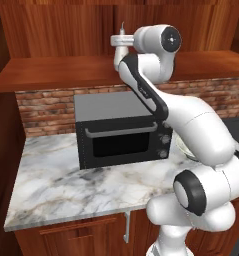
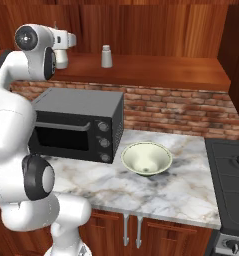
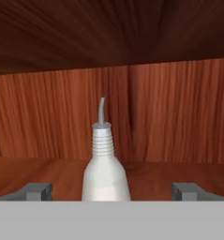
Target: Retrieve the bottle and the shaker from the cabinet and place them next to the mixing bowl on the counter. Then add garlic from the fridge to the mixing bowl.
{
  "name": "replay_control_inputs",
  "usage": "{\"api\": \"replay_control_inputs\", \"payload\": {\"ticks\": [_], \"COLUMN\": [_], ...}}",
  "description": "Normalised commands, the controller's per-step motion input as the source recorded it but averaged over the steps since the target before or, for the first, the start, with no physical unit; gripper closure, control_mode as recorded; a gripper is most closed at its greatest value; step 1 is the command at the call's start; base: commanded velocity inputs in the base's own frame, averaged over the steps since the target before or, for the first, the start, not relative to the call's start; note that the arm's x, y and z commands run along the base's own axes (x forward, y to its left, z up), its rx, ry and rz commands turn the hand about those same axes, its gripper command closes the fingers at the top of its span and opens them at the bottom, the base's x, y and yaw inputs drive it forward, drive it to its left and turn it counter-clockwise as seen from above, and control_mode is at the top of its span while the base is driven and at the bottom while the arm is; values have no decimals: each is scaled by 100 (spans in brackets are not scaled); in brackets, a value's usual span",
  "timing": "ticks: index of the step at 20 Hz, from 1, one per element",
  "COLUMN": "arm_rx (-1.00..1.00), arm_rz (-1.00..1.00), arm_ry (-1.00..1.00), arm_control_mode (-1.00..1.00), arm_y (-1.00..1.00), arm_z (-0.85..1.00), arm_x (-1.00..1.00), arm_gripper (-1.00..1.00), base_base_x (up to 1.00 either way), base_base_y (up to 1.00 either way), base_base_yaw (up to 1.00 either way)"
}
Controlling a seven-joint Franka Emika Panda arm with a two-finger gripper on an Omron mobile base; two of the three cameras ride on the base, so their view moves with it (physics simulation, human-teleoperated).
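Hand view shows the bottle point(image 3: 105, 173) at 6 o'clock, standing on the cabinet shelf point(image 3: 48, 171) ahead of the spread fingers of the gripper point(image 3: 112, 190). The risk: closing off-centre could tip this narrow bottle over.

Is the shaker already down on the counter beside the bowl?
No, the shaker stands on the cabinet shelf, above the bowl.

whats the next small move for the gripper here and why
Probably move forward to the bottle, fingers open. In the hand view it stands upright on the shelf, ahead of the open gripper's fingertips, which don't yet flank its body. Once the jaws are far enough around it, close them.
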Motion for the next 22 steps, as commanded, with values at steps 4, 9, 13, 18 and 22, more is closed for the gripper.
{"api": "replay_control_inputs", "payload": {"ticks": [4,9,13,18,22], "arm_rx": [0,0,0,0,0], "arm_rz": [0,0,0,0,0], "arm_ry": [0,0,0,0,0], "arm_control_mode": [-100,-100,-100,-100,-100], "arm_y": [4,1,10,15,7], "arm_z": [0,0,0,0,0], "arm_x": [21,20,30,18,9], "arm_gripper": [-100,-100,-100,-100,-100], "base_base_x": [0,0,0,0,0], "base_base_y": [0,0,0,0,0], "base_base_yaw": [0,0,0,0,0]}}
